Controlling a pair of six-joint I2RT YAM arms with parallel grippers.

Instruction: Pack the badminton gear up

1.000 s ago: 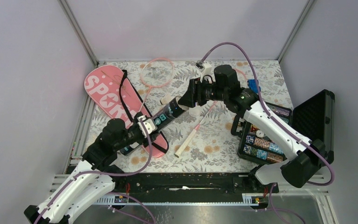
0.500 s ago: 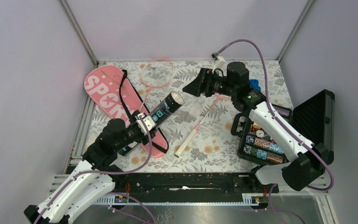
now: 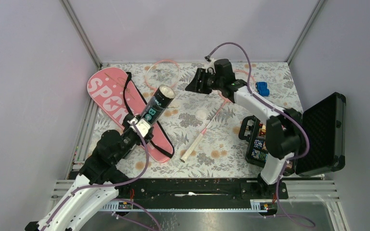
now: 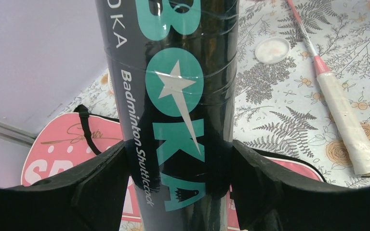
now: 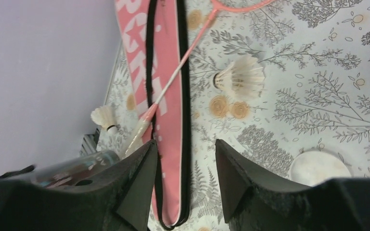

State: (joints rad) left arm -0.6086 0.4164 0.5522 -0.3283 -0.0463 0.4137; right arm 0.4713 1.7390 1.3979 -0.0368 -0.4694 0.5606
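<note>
The left claw [image 3: 142,126] clamped the glossy black tube with teal lettering [image 3: 155,106] low on its body, holding it tilted above the long pink "SPORT" bag [image 3: 107,91] with its open mouth uppermost. The right claw [image 3: 195,82] hovered over the far side of the floral worktop [image 3: 221,144], its jaws apart with nothing between them. Below it lay a white feather shuttlecock [image 5: 241,77]. A second shuttlecock [image 5: 103,117] rested just beside the bag's edge. A pink-framed racket with a cream handle [image 3: 192,142] lay mid-worktop, near a round white lid [image 3: 201,114].
</note>
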